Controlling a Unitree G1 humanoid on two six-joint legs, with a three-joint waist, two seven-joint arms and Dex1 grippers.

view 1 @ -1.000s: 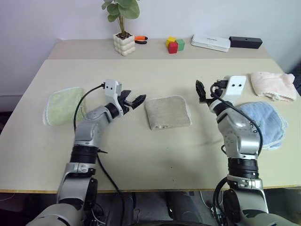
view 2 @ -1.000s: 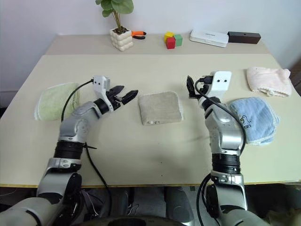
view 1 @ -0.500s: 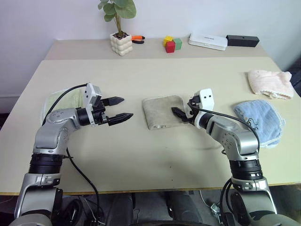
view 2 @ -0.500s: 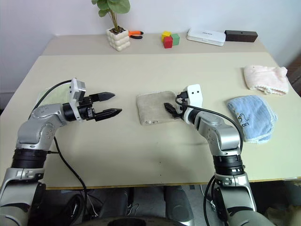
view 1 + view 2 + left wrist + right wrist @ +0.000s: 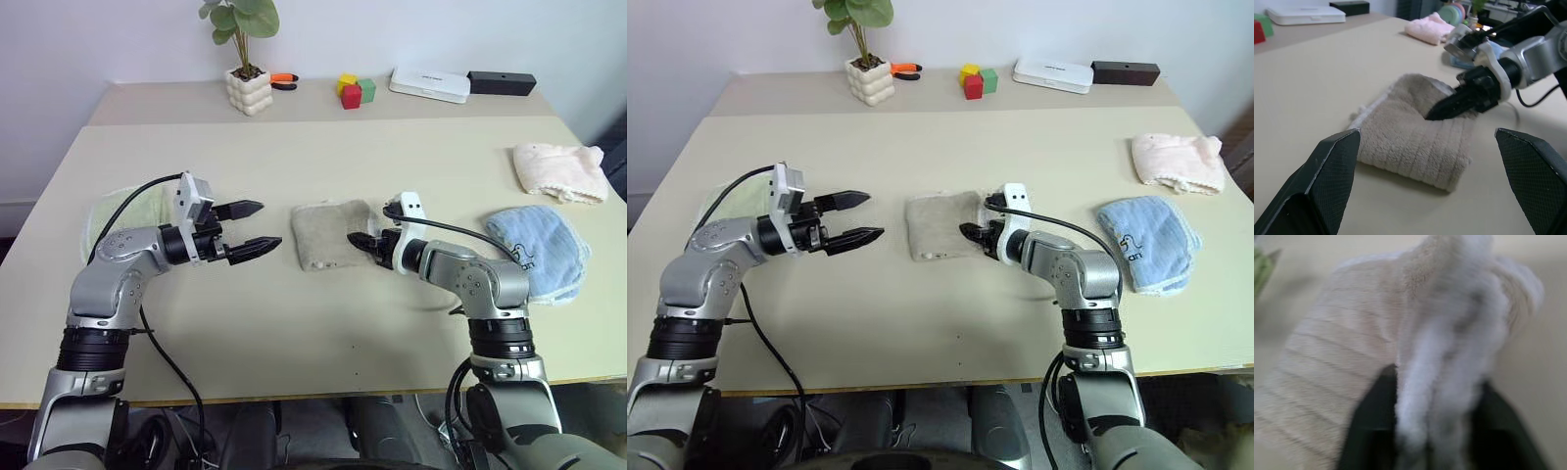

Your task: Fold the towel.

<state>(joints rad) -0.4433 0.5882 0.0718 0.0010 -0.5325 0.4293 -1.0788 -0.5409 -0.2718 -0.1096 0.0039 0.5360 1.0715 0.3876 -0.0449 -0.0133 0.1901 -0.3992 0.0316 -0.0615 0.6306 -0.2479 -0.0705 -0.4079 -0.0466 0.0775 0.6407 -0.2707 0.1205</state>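
The towel (image 5: 326, 235), beige terry cloth folded into a thick pad, lies at the middle of the table. My right gripper (image 5: 357, 239) comes in from the right and is shut on the towel's right edge. In the right wrist view that pale, bunched edge (image 5: 1449, 362) sits pinched between the black fingers (image 5: 1371, 431). My left gripper (image 5: 266, 225) hovers open a short way left of the towel, touching nothing. Its wrist view shows the towel (image 5: 1410, 142) with the right gripper (image 5: 1449, 105) biting its raised edge.
A light green towel (image 5: 116, 211) lies far left, a blue towel (image 5: 539, 250) and a pink towel (image 5: 556, 168) at the right. Along the back stand a potted plant (image 5: 247, 90), orange pliers (image 5: 285, 78), coloured blocks (image 5: 354, 90), a white box (image 5: 429, 85) and a black box (image 5: 502, 82).
My right gripper swung down and left to the towel's right edge and shut on it, bunching the edge. My left gripper drew back from the towel's left side and stayed open.
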